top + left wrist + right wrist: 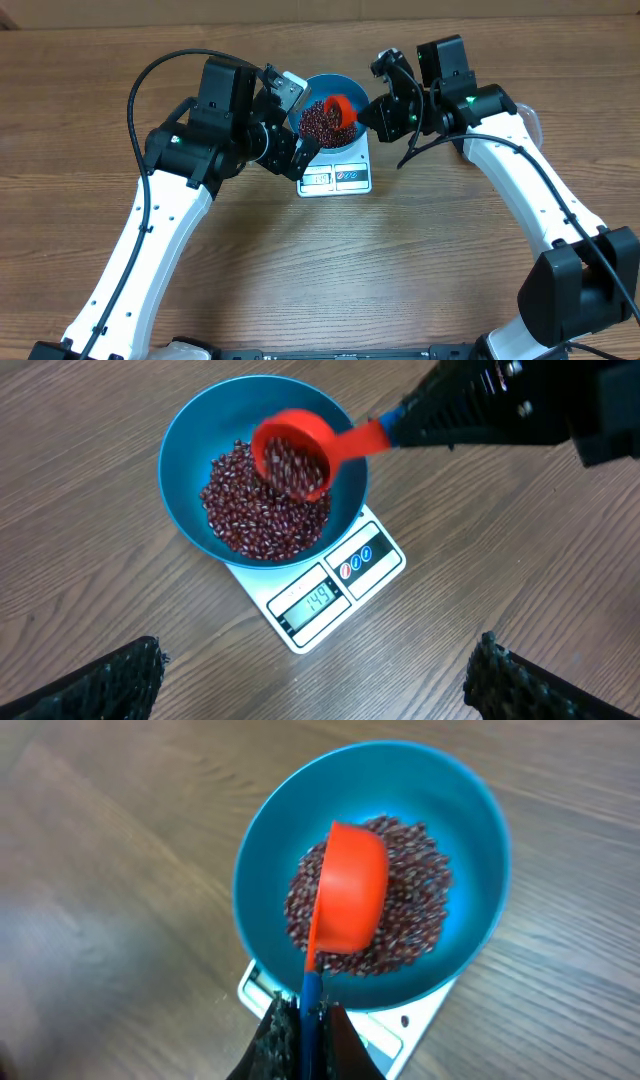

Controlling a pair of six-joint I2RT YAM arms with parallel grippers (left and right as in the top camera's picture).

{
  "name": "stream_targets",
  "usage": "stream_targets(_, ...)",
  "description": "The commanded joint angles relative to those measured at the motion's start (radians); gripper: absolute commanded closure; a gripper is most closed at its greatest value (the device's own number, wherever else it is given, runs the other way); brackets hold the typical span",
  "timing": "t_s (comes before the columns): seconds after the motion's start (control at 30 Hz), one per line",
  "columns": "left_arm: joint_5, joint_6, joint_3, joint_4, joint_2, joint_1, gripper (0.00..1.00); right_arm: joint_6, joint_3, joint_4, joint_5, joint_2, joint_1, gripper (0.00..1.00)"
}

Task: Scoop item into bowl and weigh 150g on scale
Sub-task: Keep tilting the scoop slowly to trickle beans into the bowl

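Right pincer (368, 112), overhead, pinches the red scoop (340, 106) tilted over the beans (316, 122) in the bowl (322, 82), upper centre, resting on the scale (335, 178) for weighing. Left wrist: left pincer (318, 665) spread, waiting below. Right wrist: handle (312, 988) clamped at bottom edge.

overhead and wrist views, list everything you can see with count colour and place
beans: one heap, dark red-brown, in the bowl, some in the scoop
bowl: one, bright blue, on the scale
scale: one, white, on the table between the arms
scoop: one, red, tilted over the bowl
table: one, brown wood, under everything
arms: two, white and black, either side of the scale
left fingers: open, black, hovering near the scale, holding nothing
right fingers: shut on the scoop handle
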Motion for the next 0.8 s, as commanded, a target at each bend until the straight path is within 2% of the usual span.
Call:
stream_targets(0.0,0.015,0.019,0.015,0.002,-0.023,-0.002,0.0,-0.007,0.031,0.011,-0.015,-0.04,0.002,0.96)
stream_targets(0.77,0.015,0.019,0.015,0.002,-0.023,-0.002,0.0,0.047,0.031,0.011,-0.011,-0.04,-0.011,0.96)
